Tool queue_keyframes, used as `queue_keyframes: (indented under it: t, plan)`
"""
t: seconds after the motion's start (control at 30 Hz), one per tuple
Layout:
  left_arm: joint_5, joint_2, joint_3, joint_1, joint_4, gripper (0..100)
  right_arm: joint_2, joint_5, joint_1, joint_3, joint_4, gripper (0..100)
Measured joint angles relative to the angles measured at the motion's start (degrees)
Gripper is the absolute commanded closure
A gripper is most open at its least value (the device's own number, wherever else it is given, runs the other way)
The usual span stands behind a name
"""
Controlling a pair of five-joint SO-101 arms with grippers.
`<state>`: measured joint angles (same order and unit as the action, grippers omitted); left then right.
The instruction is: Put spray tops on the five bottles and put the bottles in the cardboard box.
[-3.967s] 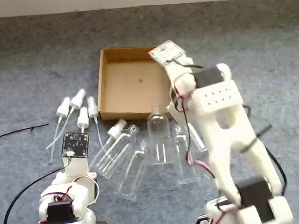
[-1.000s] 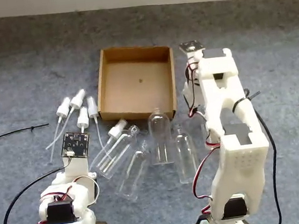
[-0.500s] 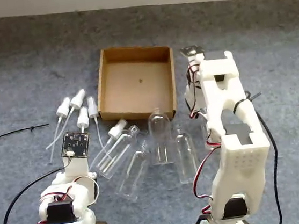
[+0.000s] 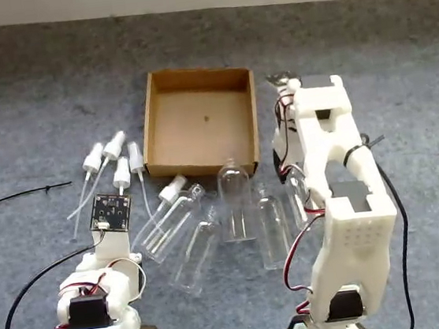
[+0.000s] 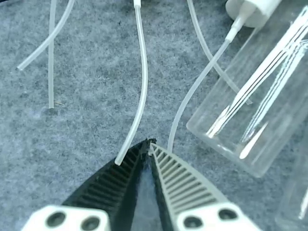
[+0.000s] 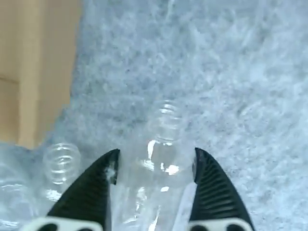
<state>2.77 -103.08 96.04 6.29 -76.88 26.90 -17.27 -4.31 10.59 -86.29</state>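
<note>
In the right wrist view my right gripper [image 6: 156, 155] is open, its jaws on either side of a clear capless bottle [image 6: 162, 166] lying on the grey carpet. A second open bottle neck [image 6: 60, 159] lies beside it, near the cardboard box [image 6: 33, 62]. From above, the right arm [image 4: 332, 160] stretches along the box's [image 4: 199, 123] right side and covers that bottle [image 4: 296, 195]. Four more capless bottles [image 4: 235, 198] [image 4: 271, 230] [image 4: 197, 250] and one loose spray top [image 4: 169, 211] lie in front of the box. My left gripper [image 5: 148, 143] is shut and empty, beside a capless bottle [image 5: 255, 110].
Several loose spray tops [image 4: 114, 157] lie left of the box, their thin tubes [image 5: 139, 82] trailing toward the left arm [image 4: 107, 257]. A black cable tie [image 4: 32, 191] lies at the far left. Open carpet surrounds the box on its far side.
The right arm has swung from over the box's right edge to its right side, then drawn back and lowered over the rightmost bottle. The left arm has not moved.
</note>
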Motion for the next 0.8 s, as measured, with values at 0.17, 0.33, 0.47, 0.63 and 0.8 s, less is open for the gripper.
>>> queue_keyframes:
  t: [0.17,0.33,0.47,0.63,0.8]
  plan:
    - [0.0,0.0,0.0,0.09,2.2,99,-6.15,0.18,0.53,4.92,-3.52,99.5]
    - [2.29,0.0,0.0,9.41,10.11,99,-18.73,2.55,0.7,5.63,-4.48,99.5]
    - [15.21,0.0,0.0,20.84,15.74,98,-28.48,2.99,0.44,1.58,-0.26,99.5]
    - [23.38,0.18,-7.56,26.2,15.03,87,-42.9,4.75,-2.73,-18.55,14.33,99.5]
    - [29.71,10.73,-23.38,26.73,6.15,87,-58.46,5.1,-4.31,-44.48,27.96,99.5]
